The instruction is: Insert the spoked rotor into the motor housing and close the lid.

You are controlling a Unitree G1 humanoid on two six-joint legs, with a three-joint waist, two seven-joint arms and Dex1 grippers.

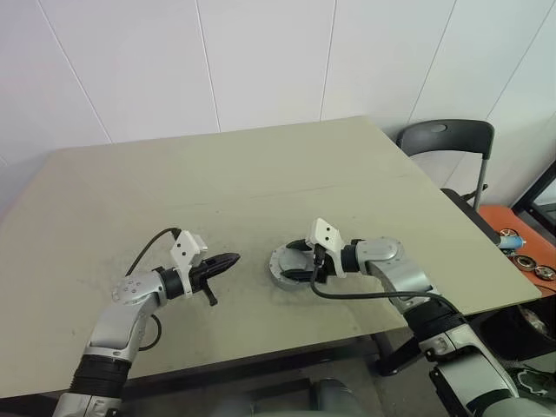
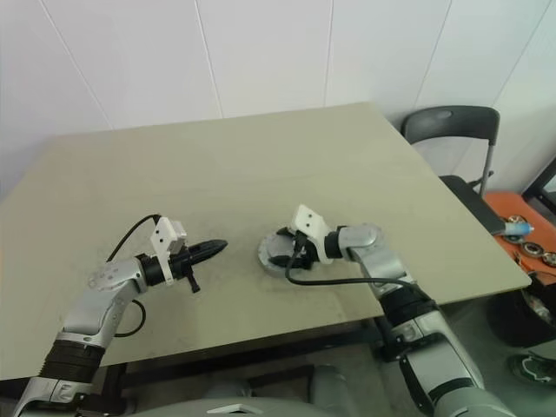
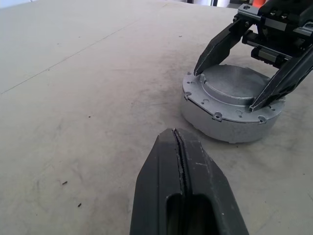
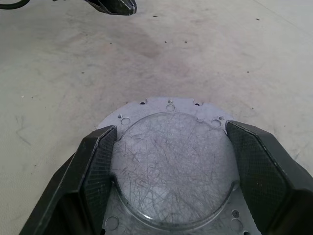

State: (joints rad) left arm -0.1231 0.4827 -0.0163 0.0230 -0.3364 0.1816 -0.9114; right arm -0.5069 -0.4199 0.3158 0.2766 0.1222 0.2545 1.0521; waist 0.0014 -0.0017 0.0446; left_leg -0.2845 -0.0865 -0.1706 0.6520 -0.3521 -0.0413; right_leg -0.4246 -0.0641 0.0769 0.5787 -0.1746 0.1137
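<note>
The motor housing point(image 3: 230, 128) is a round grey puck standing on the table point(image 1: 217, 187) near its front middle. The lid point(image 4: 168, 147), a scratched grey disc with a raised round centre and a screw-hole flange, lies flat on top of it. My right gripper point(image 4: 171, 169) reaches in from the right, its two fingers pressed against opposite sides of the lid's raised centre. My left gripper point(image 1: 228, 261) hovers just left of the housing, shut and empty, its tip pointing at the puck. The spoked rotor is hidden.
A dark chair point(image 1: 447, 139) stands past the table's far right corner. An orange surface point(image 1: 526, 248) with small round parts lies beyond the right edge. The table's front edge runs close below both arms.
</note>
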